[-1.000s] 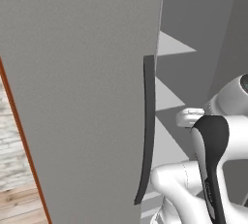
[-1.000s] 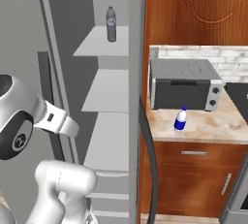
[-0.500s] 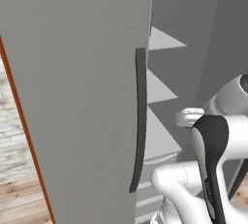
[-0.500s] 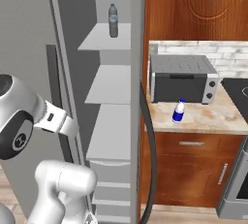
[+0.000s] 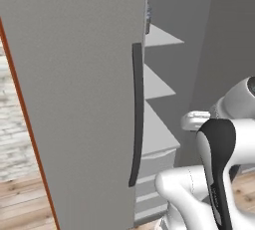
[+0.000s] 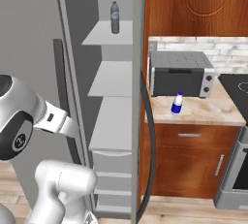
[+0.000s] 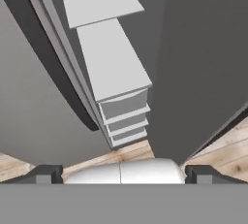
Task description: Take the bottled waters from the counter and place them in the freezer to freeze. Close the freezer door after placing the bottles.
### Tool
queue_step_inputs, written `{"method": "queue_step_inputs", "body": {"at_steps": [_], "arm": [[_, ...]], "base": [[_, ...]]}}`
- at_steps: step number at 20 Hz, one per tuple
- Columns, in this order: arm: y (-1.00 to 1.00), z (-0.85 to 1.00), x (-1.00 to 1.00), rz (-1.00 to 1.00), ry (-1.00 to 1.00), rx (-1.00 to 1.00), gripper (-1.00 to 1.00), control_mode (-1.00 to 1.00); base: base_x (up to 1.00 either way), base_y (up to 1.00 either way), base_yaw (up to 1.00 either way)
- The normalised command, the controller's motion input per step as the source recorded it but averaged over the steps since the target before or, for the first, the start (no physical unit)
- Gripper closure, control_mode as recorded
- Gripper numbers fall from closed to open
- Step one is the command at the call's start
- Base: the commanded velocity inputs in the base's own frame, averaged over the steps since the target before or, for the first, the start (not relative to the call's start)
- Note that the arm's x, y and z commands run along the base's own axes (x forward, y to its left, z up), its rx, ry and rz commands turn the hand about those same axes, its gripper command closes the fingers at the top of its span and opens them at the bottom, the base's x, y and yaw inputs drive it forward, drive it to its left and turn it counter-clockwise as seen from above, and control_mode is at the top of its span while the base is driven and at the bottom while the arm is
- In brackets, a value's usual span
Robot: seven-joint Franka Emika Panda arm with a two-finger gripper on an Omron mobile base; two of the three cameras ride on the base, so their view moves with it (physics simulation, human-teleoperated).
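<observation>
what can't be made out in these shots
- Grey bottle on the top freezer shelf: too small in the right base view to read any detail; in the left base view the closed door left of the open freezer hides about half of it.
- Blue-capped bottle on the counter: label too small to read.

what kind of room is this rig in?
A rendered home kitchen, by the look of it: an open freezer with a grey bottle on its top shelf, a toaster oven and a blue-capped bottle on a stone counter over wooden cabinets.
</observation>
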Motion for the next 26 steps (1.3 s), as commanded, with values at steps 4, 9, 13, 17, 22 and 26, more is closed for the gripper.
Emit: {"method": "queue_step_inputs", "body": {"at_steps": [4, 9, 13, 17, 22, 26], "arm": [[0.00, 0.00, 0.00, 0.00, 0.00, 0.00, -1.00, 1.00], [0.00, 0.00, 0.00, 0.00, 0.00, 0.00, -1.00, 1.00], [0.00, 0.00, 0.00, 0.00, 0.00, 0.00, -1.00, 1.00], [0.00, 0.00, 0.00, 0.00, 0.00, 0.00, -1.00, 1.00], [0.00, 0.00, 0.00, 0.00, 0.00, 0.00, -1.00, 1.00], [0.00, 0.00, 0.00, 0.00, 0.00, 0.00, -1.00, 1.00]], "base": [[-0.40, 0.00, 0.00], [-0.53, 0.00, 0.01], [-0.54, 0.00, 0.06], [-0.40, -0.04, 0.07], [-0.35, -0.11, 0.07], [-0.05, -0.35, 0.13]]}}
